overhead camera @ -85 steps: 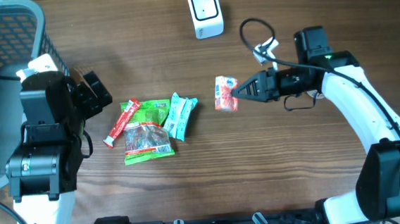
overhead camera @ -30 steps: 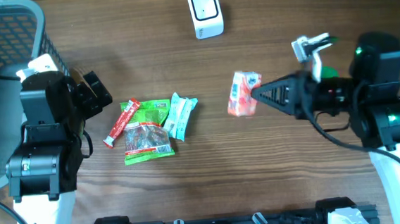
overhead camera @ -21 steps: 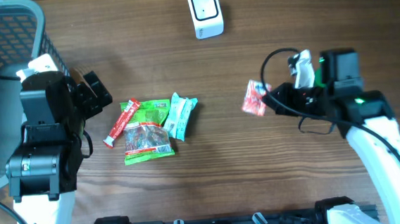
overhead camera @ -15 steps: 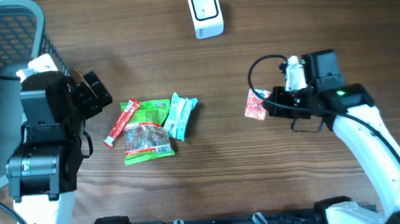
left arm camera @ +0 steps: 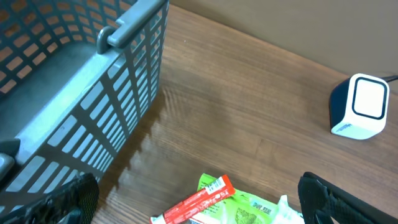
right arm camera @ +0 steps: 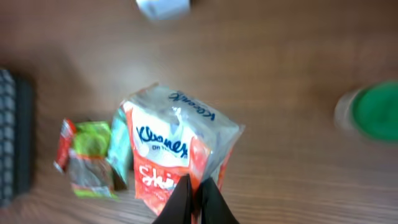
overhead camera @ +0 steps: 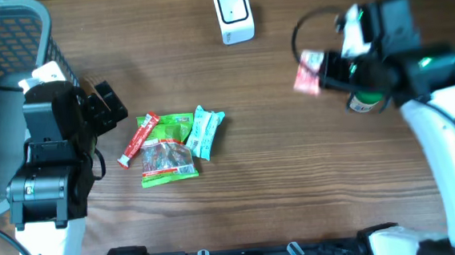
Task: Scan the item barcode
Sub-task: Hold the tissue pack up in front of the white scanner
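Well left of the scanner (overhead camera: 233,14), my left gripper (overhead camera: 107,104) hangs wide open, empty. Right of the scanner, my right gripper (overhead camera: 325,72) pinches the tissue pack (overhead camera: 307,71), held aloft. I judge this the presenting step; next, its barcode must face the scanner's window.

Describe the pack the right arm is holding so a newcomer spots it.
On the wooden table, go to the right gripper, right of the white scanner. Shut in it is the tissue pack: white and orange-red, blue Kleenex lettering, alone away from the snack packets heaped mid-table.
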{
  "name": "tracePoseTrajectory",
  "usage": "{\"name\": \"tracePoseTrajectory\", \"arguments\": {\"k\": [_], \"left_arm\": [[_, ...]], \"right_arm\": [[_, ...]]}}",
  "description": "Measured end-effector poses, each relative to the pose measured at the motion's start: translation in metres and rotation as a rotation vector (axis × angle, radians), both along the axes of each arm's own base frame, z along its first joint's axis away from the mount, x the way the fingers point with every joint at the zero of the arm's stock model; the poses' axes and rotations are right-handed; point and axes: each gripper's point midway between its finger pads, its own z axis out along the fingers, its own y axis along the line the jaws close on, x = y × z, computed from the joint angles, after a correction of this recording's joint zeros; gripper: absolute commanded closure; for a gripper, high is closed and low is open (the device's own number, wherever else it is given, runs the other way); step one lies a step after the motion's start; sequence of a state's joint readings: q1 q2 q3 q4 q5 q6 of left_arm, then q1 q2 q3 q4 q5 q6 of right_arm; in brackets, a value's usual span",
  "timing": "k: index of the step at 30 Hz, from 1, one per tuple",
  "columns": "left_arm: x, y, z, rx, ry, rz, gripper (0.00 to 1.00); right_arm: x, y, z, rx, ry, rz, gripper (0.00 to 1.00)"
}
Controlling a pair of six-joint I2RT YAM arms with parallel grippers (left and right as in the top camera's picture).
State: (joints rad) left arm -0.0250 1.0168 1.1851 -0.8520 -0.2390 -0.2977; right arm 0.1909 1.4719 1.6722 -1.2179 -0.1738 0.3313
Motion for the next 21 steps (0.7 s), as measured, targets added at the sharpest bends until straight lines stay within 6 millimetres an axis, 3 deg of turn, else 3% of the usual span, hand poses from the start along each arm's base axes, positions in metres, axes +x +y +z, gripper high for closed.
{"name": "tracePoseTrajectory", "arguments": {"k": [5, 9, 14, 21], "left_arm": [[0.000, 0.000, 0.000, 0.000, 0.000, 0.000, 0.00], [0.000, 0.000, 0.000, 0.000, 0.000, 0.000, 0.00], [0.000, 0.000, 0.000, 0.000, 0.000, 0.000, 0.00], [0.000, 0.000, 0.000, 0.000, 0.000, 0.000, 0.00]], "right_arm": [[0.035, -0.001, 0.056, -0.054, -0.089, -0.024, 0.96], [0.089, 0.022, 0.076, -0.135, -0.254, 0.039, 0.96], [0.134, 0.057, 0.052, -0.332, -0.346, 0.099, 0.96], [0.196, 0.111, -0.008, -0.687, -0.453, 0.159, 0.96]]}}
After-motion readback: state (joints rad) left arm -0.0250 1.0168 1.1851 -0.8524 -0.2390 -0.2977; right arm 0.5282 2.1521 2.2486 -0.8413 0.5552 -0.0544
